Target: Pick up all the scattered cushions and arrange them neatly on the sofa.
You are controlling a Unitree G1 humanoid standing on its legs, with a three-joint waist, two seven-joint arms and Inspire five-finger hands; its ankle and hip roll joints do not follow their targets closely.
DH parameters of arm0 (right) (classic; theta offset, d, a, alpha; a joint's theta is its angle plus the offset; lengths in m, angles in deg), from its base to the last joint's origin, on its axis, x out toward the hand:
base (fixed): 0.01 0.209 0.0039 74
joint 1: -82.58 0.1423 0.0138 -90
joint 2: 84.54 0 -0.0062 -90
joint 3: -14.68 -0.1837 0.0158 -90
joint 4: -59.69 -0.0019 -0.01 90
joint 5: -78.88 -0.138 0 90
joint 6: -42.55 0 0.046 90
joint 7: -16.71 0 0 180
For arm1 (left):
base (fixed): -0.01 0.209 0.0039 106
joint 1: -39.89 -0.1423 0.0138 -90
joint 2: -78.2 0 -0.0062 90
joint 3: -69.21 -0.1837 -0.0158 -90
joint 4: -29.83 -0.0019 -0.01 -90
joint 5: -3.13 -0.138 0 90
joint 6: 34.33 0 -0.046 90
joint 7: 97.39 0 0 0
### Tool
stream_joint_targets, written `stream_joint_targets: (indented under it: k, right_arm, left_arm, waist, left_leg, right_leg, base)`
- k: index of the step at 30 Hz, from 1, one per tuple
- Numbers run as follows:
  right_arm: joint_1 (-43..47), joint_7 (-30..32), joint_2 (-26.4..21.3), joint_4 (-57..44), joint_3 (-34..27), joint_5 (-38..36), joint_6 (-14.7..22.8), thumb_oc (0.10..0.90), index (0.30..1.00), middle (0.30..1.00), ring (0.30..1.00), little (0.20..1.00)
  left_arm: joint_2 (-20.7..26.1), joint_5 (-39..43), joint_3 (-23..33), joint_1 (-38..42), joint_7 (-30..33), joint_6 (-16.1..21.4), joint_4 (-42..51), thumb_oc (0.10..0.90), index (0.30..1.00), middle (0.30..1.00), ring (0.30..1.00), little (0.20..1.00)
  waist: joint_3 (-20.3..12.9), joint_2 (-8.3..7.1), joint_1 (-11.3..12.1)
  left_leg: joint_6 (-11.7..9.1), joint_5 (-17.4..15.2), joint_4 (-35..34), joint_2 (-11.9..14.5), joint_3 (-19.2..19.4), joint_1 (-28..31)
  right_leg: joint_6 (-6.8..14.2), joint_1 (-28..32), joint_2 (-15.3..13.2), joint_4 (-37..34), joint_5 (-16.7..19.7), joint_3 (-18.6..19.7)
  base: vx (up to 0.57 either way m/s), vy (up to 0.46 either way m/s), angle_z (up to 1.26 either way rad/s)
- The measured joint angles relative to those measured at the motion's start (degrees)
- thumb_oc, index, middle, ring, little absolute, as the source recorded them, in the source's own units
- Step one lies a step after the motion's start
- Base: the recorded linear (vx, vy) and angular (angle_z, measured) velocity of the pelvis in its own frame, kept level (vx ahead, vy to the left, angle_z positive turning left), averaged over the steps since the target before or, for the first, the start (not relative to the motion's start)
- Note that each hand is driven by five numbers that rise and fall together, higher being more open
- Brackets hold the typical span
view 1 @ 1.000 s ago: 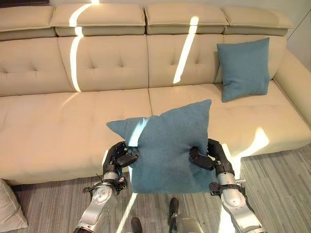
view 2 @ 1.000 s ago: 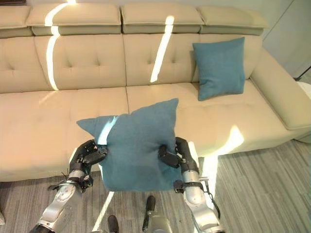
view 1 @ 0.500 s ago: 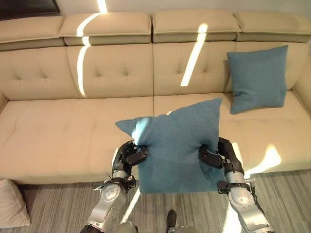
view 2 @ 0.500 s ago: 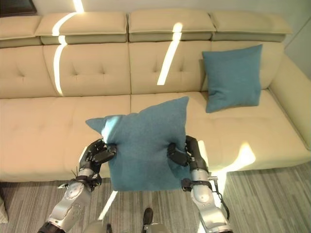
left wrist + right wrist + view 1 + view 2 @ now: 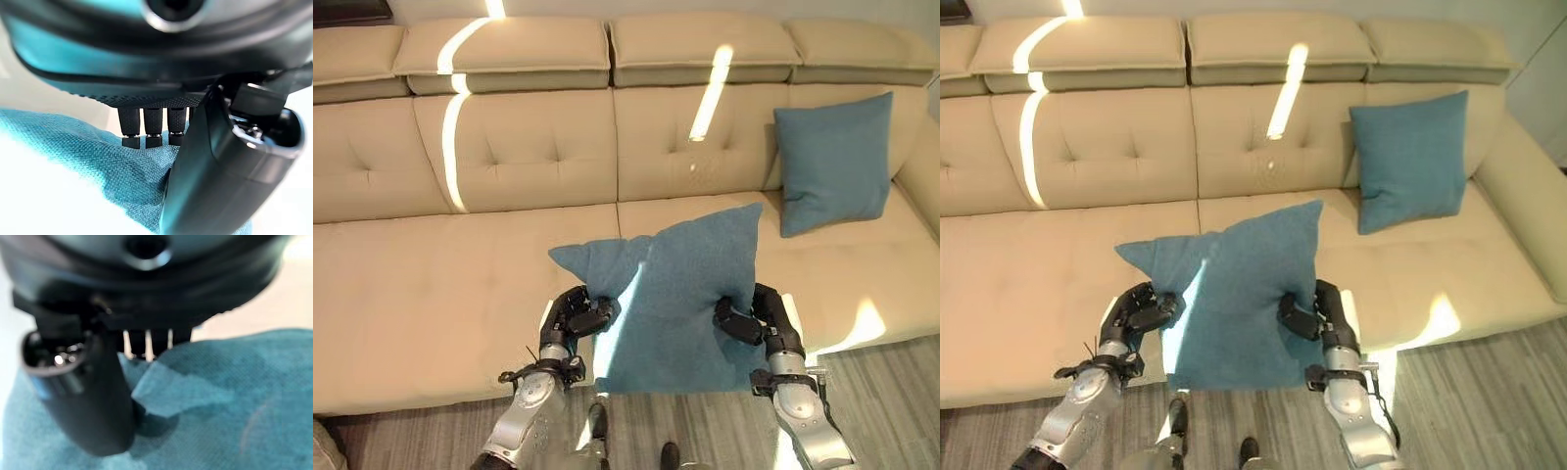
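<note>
Cushions are the things to be tidied, and one teal cushion [image 5: 671, 299] is hanging in the air between the two hands, in front of the near edge of the beige sofa [image 5: 460, 284], just over its middle seat. The left hand [image 5: 579, 315] is pinching the cushion's left edge with its thumb curled onto the fabric, and the right hand [image 5: 744, 321] is doing the same on the right edge; the wrist views are showing each thumb and its fingers [image 5: 153, 128] pressing cloth between them. The fabric is bunching and folding at both grips, and the top left corner is flopping outward, so the cushion is probably light, soft and easily deformed, with a woven cover that should not slip. Holding it by opposite side edges looks sensible, since a single corner grip would likely let it sag and swing. A second teal cushion [image 5: 832, 162] is already leaning upright against the backrest at the far right of the sofa.
</note>
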Motion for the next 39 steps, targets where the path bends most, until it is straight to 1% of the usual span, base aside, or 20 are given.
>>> stream_joint_targets:
  k: [1,2,4,5,6,8,10,11,12,13,16,17,19,20,22,24,26,31,33,39]
  right_arm:
    - [-0.5,-0.1,0.3,0.0,0.5,0.1,0.0,0.400,0.300,0.300,0.300,0.300]
    - [0.0,-0.1,0.4,0.0,0.5,0.1,0.0,0.400,0.300,0.300,0.300,0.300]
    - [0.4,-0.9,0.7,0.0,0.4,0.3,0.0,0.400,0.300,0.300,0.300,0.300]
    - [0.9,-1.2,0.7,0.0,0.8,0.3,0.0,0.400,0.300,0.300,0.300,0.300]
    - [1.3,-1.3,0.7,0.0,1.0,0.4,0.0,0.400,0.300,0.300,0.300,0.300]
    - [1.3,-1.2,0.7,0.2,1.1,0.4,0.0,0.400,0.300,0.300,0.300,0.300]
    - [0.6,-1.0,0.6,0.8,0.9,0.4,0.0,0.400,0.300,0.300,0.300,0.300]
    - [0.1,-1.0,0.7,1.3,0.3,0.4,0.0,0.400,0.300,0.300,0.300,0.300]
    - [0.9,-1.0,-0.1,2.4,0.1,0.4,0.0,0.400,0.300,0.300,0.300,0.300]
    - [0.5,-1.0,-0.6,2.6,-0.6,0.4,-0.1,0.400,0.300,0.300,0.300,0.300]
    - [2.3,-0.6,-3.3,2.4,-1.9,0.4,-0.1,0.400,0.300,0.300,0.300,0.300]
    - [2.9,-0.3,-3.5,2.3,-2.9,0.3,-0.1,0.400,0.300,0.300,0.300,0.300]
    - [3.6,-0.1,-3.2,2.3,-2.6,0.3,-0.1,0.400,0.300,0.300,0.300,0.300]
    - [3.7,0.1,-3.0,2.3,-2.5,0.3,-0.1,0.400,0.300,0.300,0.300,0.300]
    - [3.1,0.2,-3.2,2.4,-2.5,0.3,-0.1,0.400,0.300,0.300,0.300,0.300]
    - [2.9,0.4,-2.7,2.4,-3.5,0.3,-0.1,0.400,0.300,0.300,0.300,0.300]
    - [2.9,0.4,-2.9,2.3,-3.1,0.3,-0.1,0.400,0.300,0.300,0.300,0.300]
    - [10.1,1.3,-2.6,5.0,0.8,0.1,-0.1,0.400,0.300,0.300,0.300,0.300]
    - [17.0,3.0,-2.4,9.6,1.8,-0.2,-0.1,0.400,0.300,0.300,0.300,0.300]
    - [31.2,8.5,-2.5,18.7,4.4,-1.1,-0.1,0.400,0.300,0.300,0.300,0.300]
  left_arm:
    - [0.6,0.0,0.1,0.6,0.0,0.1,-0.1,0.400,0.300,0.300,0.300,0.300]
    - [0.9,0.0,0.2,1.0,0.0,0.2,-0.1,0.400,0.300,0.300,0.300,0.300]
    - [1.5,0.0,0.5,0.7,0.1,0.1,-0.2,0.400,0.300,0.300,0.300,0.300]
    - [1.3,0.0,1.3,0.7,0.1,0.2,-0.5,0.400,0.300,0.300,0.300,0.300]
    - [1.3,0.0,1.7,0.7,0.1,0.1,-0.6,0.400,0.300,0.300,0.300,0.300]
    - [1.2,0.0,1.5,0.6,0.0,0.1,-0.6,0.400,0.300,0.300,0.300,0.300]
    - [0.9,0.0,1.0,0.3,0.0,0.1,-0.7,0.400,0.300,0.300,0.300,0.300]
    - [-1.4,0.0,1.3,-0.9,0.0,0.1,-0.6,0.400,0.300,0.300,0.300,0.300]
    - [-2.6,0.0,1.7,-1.3,0.0,0.1,-0.7,0.400,0.300,0.300,0.300,0.300]
    - [-2.9,0.0,1.2,-1.2,0.0,0.1,-0.7,0.400,0.300,0.300,0.300,0.300]
    - [-4.2,0.1,-0.1,-0.6,-0.4,0.1,-0.7,0.400,0.300,0.300,0.300,0.300]
    - [-3.9,0.1,-0.7,0.8,-0.7,0.1,-0.6,0.400,0.300,0.300,0.300,0.300]
    - [-3.8,0.0,-0.4,1.3,-0.7,0.1,-0.6,0.400,0.300,0.300,0.300,0.300]
    - [-3.3,0.0,-0.4,1.7,-0.7,0.1,-0.5,0.400,0.300,0.300,0.300,0.300]
    - [-3.1,-0.3,-0.7,1.7,-0.7,0.1,-0.5,0.400,0.300,0.300,0.300,0.300]
    - [-3.2,-1.9,-1.1,2.2,-1.0,0.0,-0.3,0.400,0.300,0.300,0.300,0.300]
    - [-3.0,-2.4,-1.0,2.2,-1.0,0.1,0.0,0.400,0.300,0.300,0.300,0.300]
    - [-1.0,-4.1,2.0,5.3,0.6,0.1,0.0,0.400,0.300,0.300,0.300,0.300]
    - [-1.0,-4.1,2.0,9.4,2.9,0.1,-0.7,0.400,0.300,0.300,0.300,0.300]
    - [-0.8,-6.2,0.5,24.6,8.3,1.0,-8.9,0.400,0.300,0.300,0.300,0.300]
  waist:
    - [0.3,-0.37,-0.2]
    - [0.4,-0.50,0.3]
    - [0.5,-0.50,1.4]
    - [0.5,-0.58,1.5]
    - [0.5,-0.60,1.4]
    - [0.5,-1.02,0.9]
    - [0.4,-2.54,0.3]
    - [0.2,-1.77,-0.4]
    - [0.1,-0.89,-0.3]
    - [0.1,-1.05,-0.4]
    - [0.0,-1.25,-0.3]
    - [0.3,-1.63,-0.6]
    - [0.3,-1.62,-0.4]
    - [0.2,-1.34,-0.4]
    - [0.1,-0.36,-2.1]
    - [0.1,0.61,-2.9]
    - [0.0,0.53,-2.7]
    - [-0.1,0.68,-0.1]
    - [0.0,0.74,1.4]
    - [0.4,1.54,2.1]
  left_leg:
    - [0.7,-1.1,-0.2,-0.8,-0.6,2.5]
    - [0.9,-1.5,-0.1,-0.8,-0.5,2.7]
    - [0.5,-2.2,-1.8,-0.8,-0.2,5.0]
    - [-1.1,-3.4,-2.2,-0.8,-0.3,5.6]
    - [-1.3,-3.8,-2.3,-0.8,-0.4,5.6]
    - [-1.3,-3.5,-2.5,-1.0,-0.6,6.3]
    - [-3.0,-4.7,-2.6,-1.8,-2.8,8.1]
    - [-5.2,-5.9,-1.9,0.0,-4.7,8.7]
    - [-6.9,-6.0,-1.6,3.0,-5.3,9.0]
    - [-7.5,-6.0,-0.1,4.1,-5.8,8.7]
    - [-9.1,-5.9,9.2,5.6,-5.5,4.1]
    - [-10.1,-7.5,15.9,5.7,-5.3,-1.5]
    - [-10.0,-7.5,11.0,6.6,-3.5,-2.3]
    - [-10.1,-7.0,3.3,7.4,-2.1,-1.5]
    - [-9.4,-4.4,-3.1,7.6,-2.4,3.4]
    - [-9.0,-2.8,-2.9,7.0,-2.0,5.8]
    - [-8.6,-2.8,-2.8,5.3,-1.9,5.6]
    - [-7.8,-2.2,-2.8,4.3,-2.3,-0.1]
    - [-7.2,-1.2,-2.8,4.1,-2.6,-3.7]
    - [-7.5,1.1,-2.8,3.9,-4.0,-10.6]
  right_leg:
    - [0.8,-4.7,-1.8,9.8,-3.4,0.2]
    - [0.9,-7.0,-2.2,11.8,-3.4,0.5]
    - [0.0,-9.4,-2.4,5.5,-3.4,1.0]
    - [-0.3,-10.7,-2.4,-2.0,-0.8,1.7]
    - [0.6,-11.5,-2.0,-7.1,2.2,2.2]
    - [0.3,-11.4,-1.8,-14.4,7.6,2.9]
    - [-1.3,-7.6,-2.0,-19.9,14.7,2.9]
    - [-2.8,-4.8,-0.1,-22.5,19.1,1.9]
    - [-5.1,-2.7,2.8,-23.9,19.0,0.1]
    - [-5.8,-1.5,3.7,-23.9,18.1,-1.4]
    - [-7.3,0.0,4.9,-23.9,15.3,-2.8]
    - [-8.9,0.2,4.6,-23.9,14.3,-4.8]
    - [-9.3,0.3,5.3,-23.9,13.6,-5.0]
    - [-9.1,0.2,6.2,-23.9,13.4,-4.7]
    - [-8.5,1.0,7.8,-24.0,12.7,-4.5]
    - [-8.8,0.9,8.5,-23.9,13.4,-3.8]
    - [-8.6,0.4,6.8,-23.9,13.8,-3.1]
    - [-7.6,-5.1,5.7,-23.9,15.1,-2.8]
    - [-7.8,-8.5,5.6,-23.9,16.0,-3.1]
    - [-7.6,-14.8,5.3,-23.9,17.6,-4.2]
  base:
    - [0.13,0.060,0.06]
    - [0.17,0.006,0.05]
    - [0.22,-0.139,-0.08]
    - [0.22,-0.156,-0.07]
    - [0.20,-0.184,-0.07]
    - [0.10,-0.134,0.14]
    - [0.20,-0.280,0.59]
    - [0.27,-0.435,0.78]
    - [0.17,-0.314,0.72]
    - [0.08,-0.270,0.65]
    - [0.06,-0.139,0.60]
    - [0.11,-0.012,0.55]
    - [0.16,0.028,0.22]
    - [0.23,0.111,-0.27]
    - [0.22,0.149,-0.29]
    - [0.07,0.102,-0.21]
    - [-0.04,0.054,-0.11]
    - [-0.16,0.024,0.03]
    - [-0.20,0.021,0.13]
    - [-0.10,0.002,0.13]
